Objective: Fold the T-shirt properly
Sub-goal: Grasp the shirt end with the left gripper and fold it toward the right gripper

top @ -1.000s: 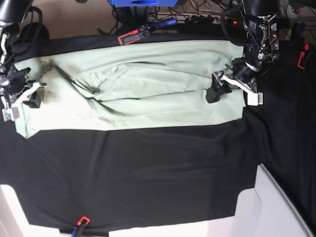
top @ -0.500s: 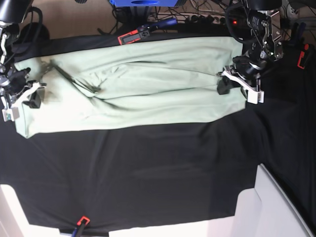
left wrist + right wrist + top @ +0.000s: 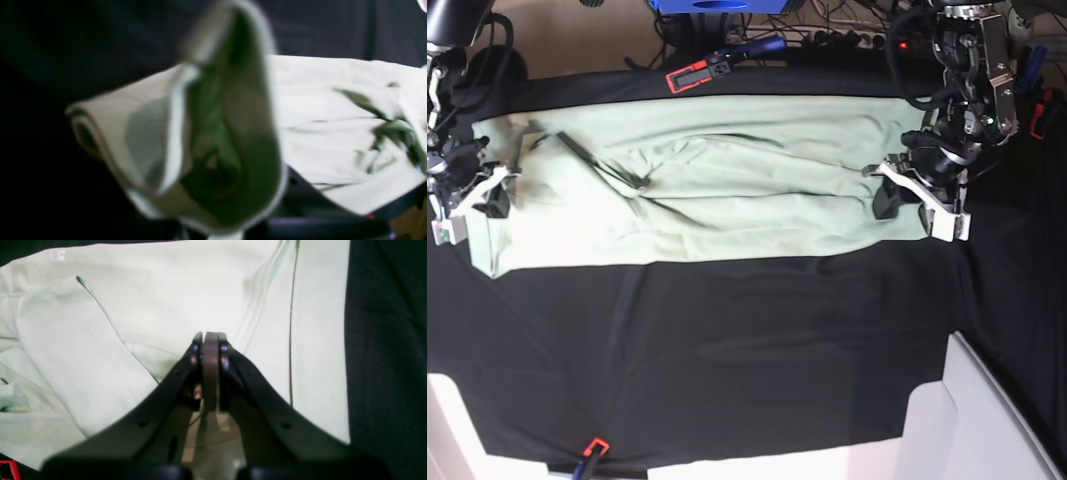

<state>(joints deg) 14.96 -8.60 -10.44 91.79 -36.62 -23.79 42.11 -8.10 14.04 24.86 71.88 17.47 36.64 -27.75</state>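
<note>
My left gripper (image 3: 897,195), at the right of the base view, is clamped on the edge of the T-shirt (image 3: 707,185). Its wrist camera shows a blurred bunch of pale green fabric (image 3: 213,140) pinched up right in front of the lens, with the rest of the shirt spreading away toward the right of that frame. My right gripper (image 3: 210,340) has its jaws pressed together. In its wrist view the tips sit over the pale fabric near a seam, and in the base view it sits at the far left edge of the shirt (image 3: 487,195). I cannot tell from either view whether cloth is actually caught between those tips.

The T-shirt lies as a long band across the upper part of the base view, on the black cloth (image 3: 727,350) that covers the table. It runs from one gripper to the other and looks pulled fairly taut between them. Creases gather left of center, around what I take to be a tucked sleeve.

I judge the lengthwise fold to be in place, since the shirt reads as a narrow strip, not a spread garment. What is left, as I see it, is folding one end over the other to shorten the band, then smoothing those wrinkles. I'd call it about midway.
</note>
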